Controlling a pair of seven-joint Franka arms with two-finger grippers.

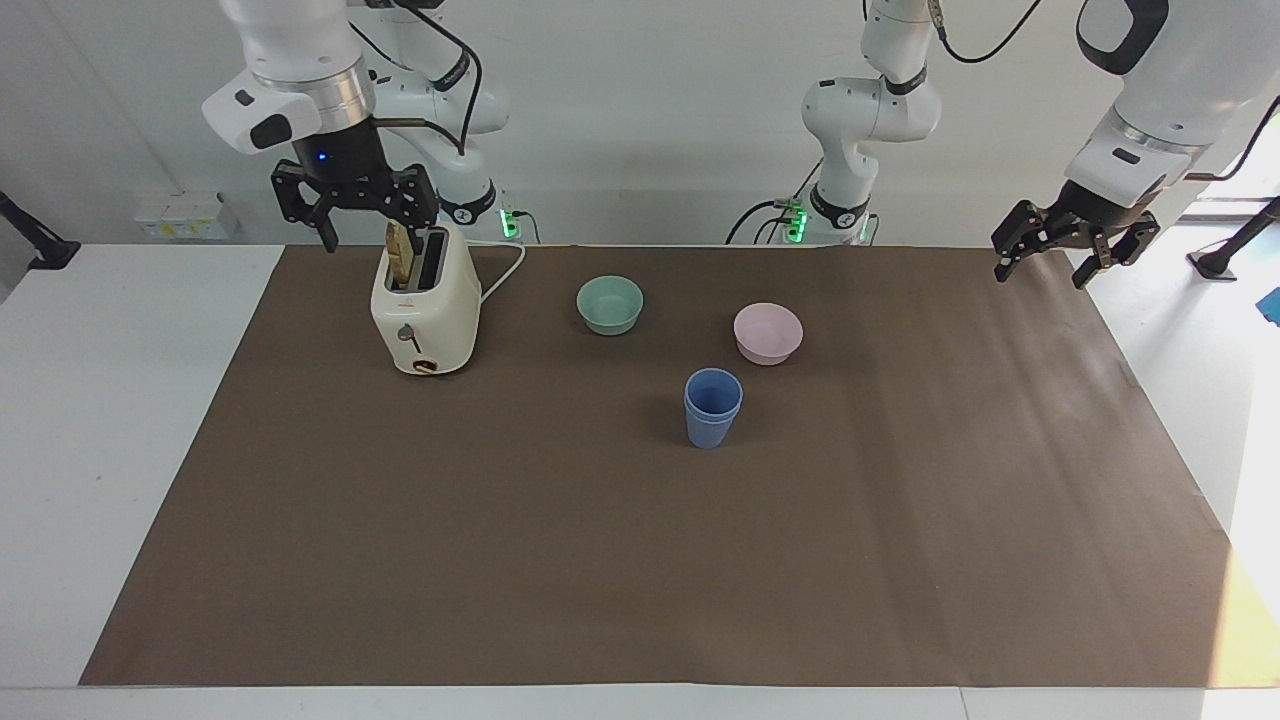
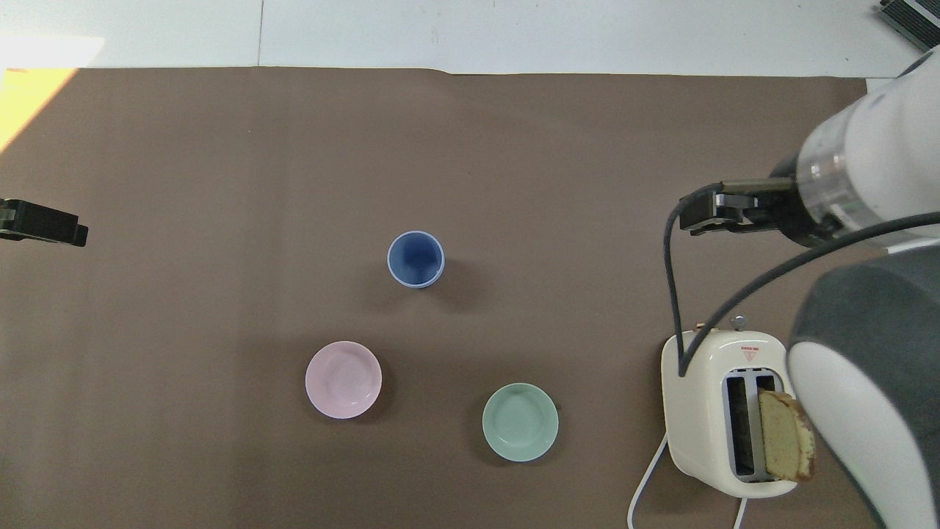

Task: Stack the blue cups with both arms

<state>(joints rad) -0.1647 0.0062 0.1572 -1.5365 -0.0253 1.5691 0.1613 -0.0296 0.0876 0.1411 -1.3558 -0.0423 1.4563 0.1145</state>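
Facing view: high camera across table from robots, looks back at them and down; arm bases along top of frame, wall above, whole brown mat point(image 1: 640, 560) in frame.

Overhead view: camera high above robots' end, looks steeply down and forward, closer in; mat's lower edge cropped.

Shared: mat centre with blue cups point(image 1: 712, 407) point(image 2: 416, 258), pink bowl point(image 1: 767, 333) point(image 2: 343, 379), green bowl point(image 1: 610, 304) point(image 2: 520, 422), toaster point(image 1: 424, 315) point(image 2: 716, 411). Views half turn apart: toaster upper left in facing, lower right in overhead.

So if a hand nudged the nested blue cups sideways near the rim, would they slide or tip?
The blue cups stand tall and taper to a narrow base, so a push near the rim would probably tip them. They look like thin plastic, likely light. The brown mat seems matte, so sliding is less likely.
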